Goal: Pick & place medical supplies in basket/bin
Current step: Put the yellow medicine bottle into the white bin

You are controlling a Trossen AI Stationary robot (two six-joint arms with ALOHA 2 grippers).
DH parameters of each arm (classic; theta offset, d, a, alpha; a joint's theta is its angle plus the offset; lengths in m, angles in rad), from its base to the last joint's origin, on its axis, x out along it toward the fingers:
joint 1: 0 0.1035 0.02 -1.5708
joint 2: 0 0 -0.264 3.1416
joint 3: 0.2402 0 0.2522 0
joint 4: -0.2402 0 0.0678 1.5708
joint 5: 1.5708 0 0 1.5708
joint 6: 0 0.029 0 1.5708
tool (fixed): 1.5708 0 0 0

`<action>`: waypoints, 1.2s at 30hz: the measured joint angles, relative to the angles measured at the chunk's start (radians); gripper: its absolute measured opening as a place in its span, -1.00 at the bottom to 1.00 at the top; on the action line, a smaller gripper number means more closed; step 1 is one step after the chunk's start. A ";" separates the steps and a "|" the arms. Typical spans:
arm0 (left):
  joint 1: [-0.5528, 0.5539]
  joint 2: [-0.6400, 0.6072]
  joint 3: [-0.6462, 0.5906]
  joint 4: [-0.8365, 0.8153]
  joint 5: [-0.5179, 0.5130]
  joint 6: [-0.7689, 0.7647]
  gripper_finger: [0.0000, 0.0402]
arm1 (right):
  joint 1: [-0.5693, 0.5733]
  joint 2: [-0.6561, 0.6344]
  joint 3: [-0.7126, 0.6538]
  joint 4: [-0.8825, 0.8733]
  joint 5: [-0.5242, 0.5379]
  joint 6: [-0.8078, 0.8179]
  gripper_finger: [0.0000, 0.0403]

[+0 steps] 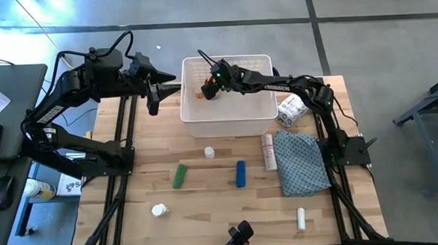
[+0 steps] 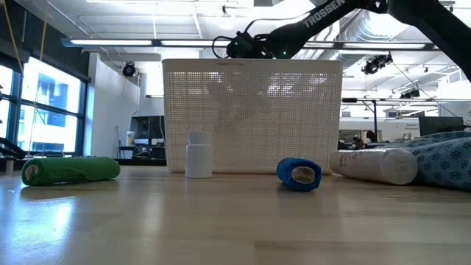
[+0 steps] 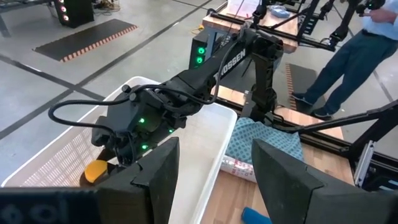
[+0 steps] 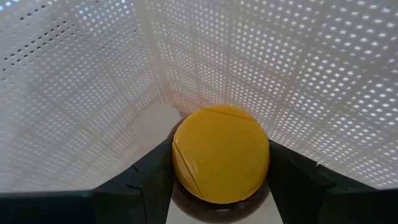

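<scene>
One item in hand: large white lattice-sided plastic bin (image 1: 228, 118) sits at the table's far middle, and the right gripper (image 1: 207, 91) hangs inside its left corner, fingers closed around the amber bottle with the yellow cap (image 4: 221, 154), cap facing away from the corner walls. Release point is straight below, I'd judge. Left gripper (image 3: 211, 171) waits just outside the bin's left wall, fingers apart, empty. "TROSSEN" reads on the right arm; printed white tube (image 2: 375, 163) text unreadable.
</scene>
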 joint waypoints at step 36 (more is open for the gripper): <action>0.000 0.000 0.000 0.000 0.001 0.003 0.16 | -0.003 0.002 0.001 0.027 -0.001 -0.041 0.20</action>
